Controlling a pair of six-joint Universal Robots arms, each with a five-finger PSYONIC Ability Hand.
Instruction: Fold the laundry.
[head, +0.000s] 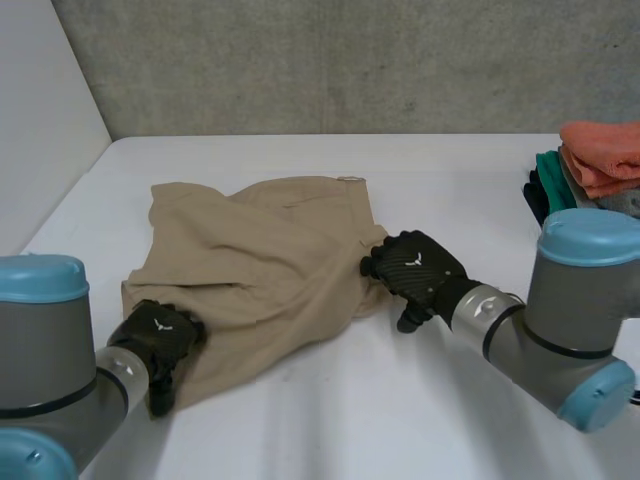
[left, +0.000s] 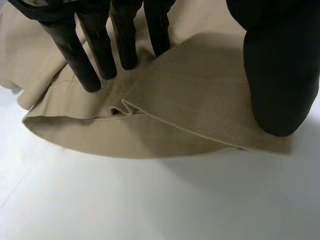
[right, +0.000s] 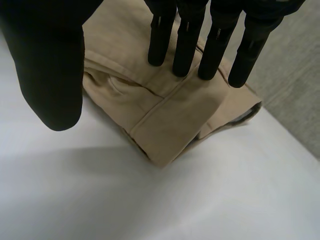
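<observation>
A tan garment is spread, rumpled and partly doubled over itself, on the white table, toward the robot's left of the middle. The left hand is set on the garment's near left corner. In the left wrist view its fingers are held straight, with their tips pressed down on the cloth. The thumb is laid flat on a stitched band at the folded edge (hem or waistband cannot be told). Nothing is curled round the fabric. The right hand is placed at the garment's right edge. In the right wrist view its fingers are straight, with their tips resting on a seamed flap of the cloth. The thumb is held apart over bare table, so nothing is gripped. 1 stack of folded cloths, orange over green and grey, is seen at the table's far right, well apart from the garment.
</observation>
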